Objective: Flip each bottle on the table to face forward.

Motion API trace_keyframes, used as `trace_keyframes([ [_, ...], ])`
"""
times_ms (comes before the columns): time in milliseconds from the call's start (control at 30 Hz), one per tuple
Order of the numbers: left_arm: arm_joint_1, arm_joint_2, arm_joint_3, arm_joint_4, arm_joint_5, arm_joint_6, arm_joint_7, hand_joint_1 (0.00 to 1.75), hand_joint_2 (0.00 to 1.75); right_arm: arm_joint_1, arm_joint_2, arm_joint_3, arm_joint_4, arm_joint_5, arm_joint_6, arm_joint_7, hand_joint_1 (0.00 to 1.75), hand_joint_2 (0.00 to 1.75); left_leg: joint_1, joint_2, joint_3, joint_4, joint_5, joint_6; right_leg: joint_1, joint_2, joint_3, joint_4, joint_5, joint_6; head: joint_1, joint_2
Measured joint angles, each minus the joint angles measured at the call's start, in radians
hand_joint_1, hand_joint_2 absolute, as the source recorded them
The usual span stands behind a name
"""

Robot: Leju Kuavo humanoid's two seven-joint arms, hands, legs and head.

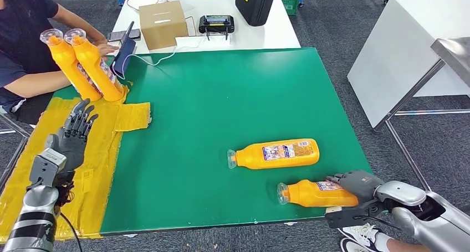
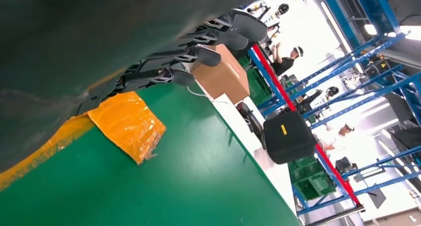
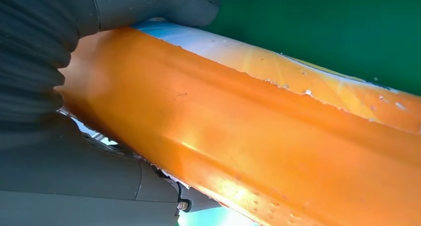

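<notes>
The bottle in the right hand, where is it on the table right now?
In the head view, the held bottle lies on its side near the green mat's front right edge, gripped by the right hand, just in front of another lying bottle.

The head view looks forward and down over the green worktop from its near edge. The left wrist view skims low along that worktop toward the cardboard box beyond it, which both views share. The right wrist view sits pressed close against an orange bottle.

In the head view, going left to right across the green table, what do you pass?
Left hand raised with fingers apart → two upright orange plastic bottles → crumpled yellow tape patch → orange bottle lying flat, label up → right hand gripping a second lying orange bottle's base.
</notes>
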Motion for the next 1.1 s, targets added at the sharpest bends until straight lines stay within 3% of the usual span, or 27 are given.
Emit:
trace_keyframes([
  [300,-0.019,-0.001,-0.012,0.029,0.007,-0.002,-0.001,0.00,0.00,0.002,-0.013,0.002,-0.003,-0.061,0.003,-0.002,1.75,1.75,0.000,0.000,0.000,0.000,-0.001,0.001,0.000,0.000,0.008,-0.002,0.000,0.000,0.000,0.000],
  [367,-0.019,0.003,-0.013,0.034,0.025,-0.015,-0.002,0.00,0.00,-0.004,-0.007,-0.005,0.000,-0.189,0.023,-0.037,1.75,1.75,0.000,0.000,-0.001,0.000,0.000,0.001,0.000,0.000,0.013,-0.002,0.001,0.001,0.000,0.000],
  [500,-0.019,0.025,-0.015,0.037,0.089,-0.066,-0.005,0.00,0.00,-0.044,0.025,-0.030,-0.008,-0.605,0.129,-0.138,1.75,1.75,0.000,0.003,-0.002,0.000,0.000,0.002,0.001,0.002,0.012,-0.001,0.002,0.001,0.001,0.000],
  [600,-0.022,0.033,-0.015,0.038,0.116,-0.086,-0.003,0.00,0.00,-0.070,0.083,-0.045,-0.010,-0.726,0.135,-0.159,1.75,1.75,0.000,0.005,-0.003,0.000,0.001,0.001,0.002,0.003,0.010,-0.001,0.002,0.001,0.000,0.000],
  [700,-0.022,0.029,-0.012,0.035,0.162,-0.120,0.021,0.00,0.00,-0.096,0.197,-0.075,0.010,-0.799,0.075,-0.226,1.75,1.75,0.003,0.004,-0.006,0.000,0.003,-0.001,0.004,0.003,0.008,0.000,0.003,0.000,0.001,0.000],
  [833,-0.028,-0.025,-0.009,0.002,0.251,-0.157,0.105,0.00,0.00,-0.145,0.473,-0.161,0.063,-0.831,-0.061,-0.277,1.75,1.75,0.004,0.009,-0.007,0.000,0.004,-0.002,0.005,0.007,0.002,0.001,0.005,-0.002,0.000,0.000],
  [900,-0.030,-0.053,-0.012,-0.018,0.275,-0.158,0.134,0.00,0.00,-0.156,0.578,-0.188,0.074,-0.831,-0.084,-0.274,1.75,1.75,0.004,0.006,-0.008,0.000,0.005,-0.003,0.006,0.004,0.001,0.001,0.005,-0.002,0.001,0.000],
  [1000,-0.029,-0.071,-0.014,-0.036,0.291,-0.146,0.147,0.00,0.00,-0.158,0.662,-0.220,0.082,-0.832,-0.087,-0.265,1.75,1.75,0.004,0.004,-0.012,0.000,0.006,-0.003,0.006,0.002,0.000,0.002,0.004,-0.002,0.001,0.000],
  [1100,-0.028,-0.077,-0.014,-0.044,0.298,-0.143,0.150,0.00,0.00,-0.158,0.703,-0.242,0.089,-0.832,-0.084,-0.264,1.75,1.75,0.004,0.004,-0.014,0.000,0.005,-0.003,0.005,0.002,-0.002,0.002,0.004,-0.002,0.001,0.000],
])
